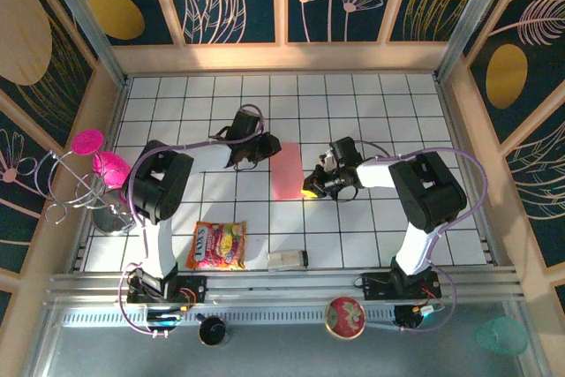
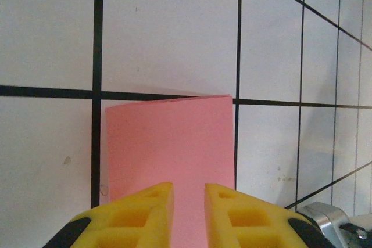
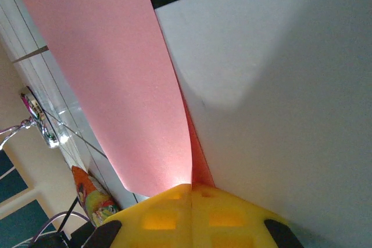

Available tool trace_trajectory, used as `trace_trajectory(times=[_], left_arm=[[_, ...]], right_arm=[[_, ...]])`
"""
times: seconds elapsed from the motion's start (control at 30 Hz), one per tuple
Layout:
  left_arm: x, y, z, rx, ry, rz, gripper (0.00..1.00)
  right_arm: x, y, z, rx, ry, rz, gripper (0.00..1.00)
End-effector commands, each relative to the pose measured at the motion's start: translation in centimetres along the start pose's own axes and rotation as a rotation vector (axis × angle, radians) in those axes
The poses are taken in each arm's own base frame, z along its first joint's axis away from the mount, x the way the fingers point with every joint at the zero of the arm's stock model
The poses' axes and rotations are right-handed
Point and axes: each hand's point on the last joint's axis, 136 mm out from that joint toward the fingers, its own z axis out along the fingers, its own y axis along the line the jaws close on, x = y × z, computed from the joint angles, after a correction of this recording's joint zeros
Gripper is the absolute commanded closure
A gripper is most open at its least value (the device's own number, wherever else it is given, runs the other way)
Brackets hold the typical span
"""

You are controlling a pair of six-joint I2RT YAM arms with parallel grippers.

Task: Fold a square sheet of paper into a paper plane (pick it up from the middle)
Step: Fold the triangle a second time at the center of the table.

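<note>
Sheet sits mid-table between the two arms. From above it reads as a narrow strip, so it is probably doubled over; two layers show at its edge in the right wrist view.

Right gripper: fingers closed flush, with the sheet's edge running into the seam between them, so the edge is pinched. The paper curves up off the tiles from that pinch. I read this as a flap held up ready to fold over.

Left gripper: fingers narrowly apart, with the sheet visible through the gap and running beneath them. Cannot tell whether they touch it. The gripper is at the corner opposite the pinch, which suggests an anchor so the sheet does not slide when the right side pulls.

Judgement: early fold stage, no dart shape yet.

Risk: the paper is thin and pinched at one point, so the flap may skew and the crease run crooked.

Snack packet lies near the left base, well apart from the work.
</note>
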Motion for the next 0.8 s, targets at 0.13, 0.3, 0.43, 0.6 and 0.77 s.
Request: trace_trajectory(times=[0.13, 0.3, 0.43, 0.6, 0.77], left_arm=[[1.2, 3.2, 1.5, -0.11, 0.054, -0.006, 0.84], [1.8, 4.4, 1.9, -0.147, 0.07, -0.012, 0.87], [1.9, 4.5, 1.8, -0.149, 0.07, -0.012, 0.87], [2.0, 4.4, 1.6, -0.148, 0.069, -0.011, 0.87], [2.0, 4.4, 1.3, -0.147, 0.065, -0.01, 0.86]], right_arm=[[0.0, 2.0, -0.4, -0.022, -0.007, -0.073, 1.0], [-0.5, 3.6, -0.2, -0.04, -0.011, -0.108, 1.0], [-1.1, 5.1, -0.1, -0.074, -0.024, -0.123, 1.0], [-1.8, 6.4, 0.3, -0.101, -0.027, -0.134, 1.0], [-2.1, 7.9, 0.5, -0.138, -0.028, -0.153, 1.0]])
